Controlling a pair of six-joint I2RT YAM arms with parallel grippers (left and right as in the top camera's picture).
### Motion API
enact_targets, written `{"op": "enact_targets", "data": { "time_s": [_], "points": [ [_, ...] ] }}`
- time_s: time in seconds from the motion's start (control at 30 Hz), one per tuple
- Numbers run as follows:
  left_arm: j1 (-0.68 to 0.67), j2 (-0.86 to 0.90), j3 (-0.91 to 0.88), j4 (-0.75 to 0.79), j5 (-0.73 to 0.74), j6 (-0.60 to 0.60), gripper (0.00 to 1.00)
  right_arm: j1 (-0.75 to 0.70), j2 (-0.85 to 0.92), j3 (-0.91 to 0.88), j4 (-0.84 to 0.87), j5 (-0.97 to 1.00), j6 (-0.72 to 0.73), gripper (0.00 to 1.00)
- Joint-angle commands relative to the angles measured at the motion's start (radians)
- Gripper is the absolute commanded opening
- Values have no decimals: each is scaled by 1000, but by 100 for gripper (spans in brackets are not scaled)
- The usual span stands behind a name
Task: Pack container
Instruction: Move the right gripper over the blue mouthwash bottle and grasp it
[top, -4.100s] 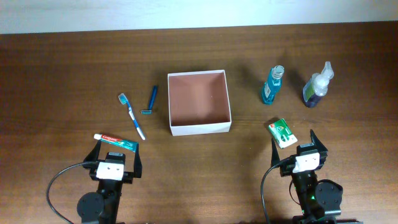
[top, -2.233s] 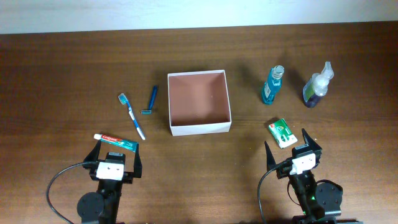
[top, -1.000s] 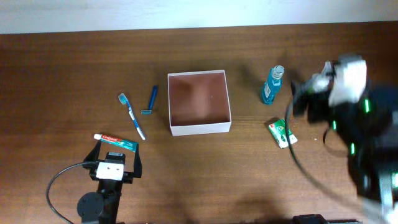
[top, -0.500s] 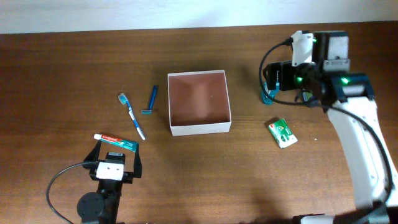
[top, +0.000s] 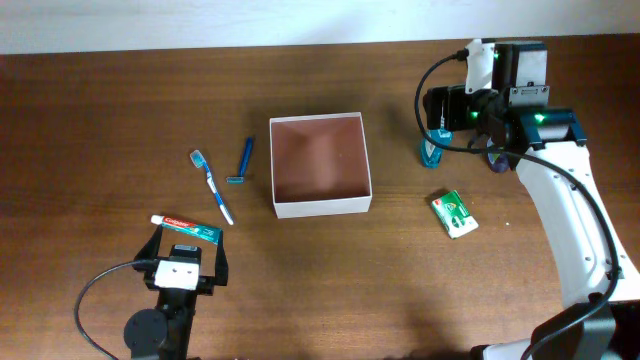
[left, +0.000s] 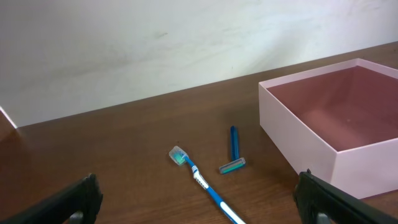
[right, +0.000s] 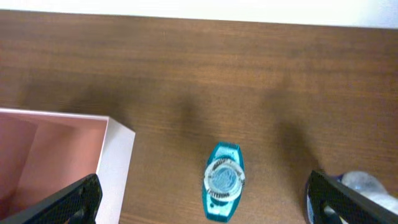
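The container (top: 322, 207), a white-walled square box with a reddish-brown inside, stands empty at the table's middle; its wall also shows in the left wrist view (left: 303, 145) and the right wrist view (right: 115, 163). My right gripper (top: 447, 108) hangs open high over a teal mouthwash bottle (top: 431, 153), which stands upright. In the right wrist view the bottle's cap (right: 222, 177) lies between the wide-apart fingers of that gripper (right: 208, 202), untouched. My left gripper (top: 187, 243) rests open at the front left, just in front of a toothpaste tube (top: 185, 227), holding nothing (left: 199, 205).
A blue toothbrush (top: 212, 186) (left: 202, 180) and a blue razor (top: 243, 160) (left: 233, 149) lie left of the box. A green packet (top: 454, 213) lies at the front right. A purple pump bottle (top: 497, 158) (right: 360, 183) stands right of the teal one, mostly under the arm.
The right arm has risen from the front right and swung to the back right, over the teal bottle, jaws still open. The left arm and all objects have stayed put.
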Motion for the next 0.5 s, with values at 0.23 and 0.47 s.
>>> {"op": "enact_targets", "data": {
  "time_s": [0.23, 0.47],
  "points": [
    [3, -7, -5, 0, -6, -9, 100, 8, 32, 16, 16, 115, 37, 79],
    [3, -8, -5, 0, -6, -8, 100, 8, 69, 16, 21, 158, 114, 79]
  ]
}}
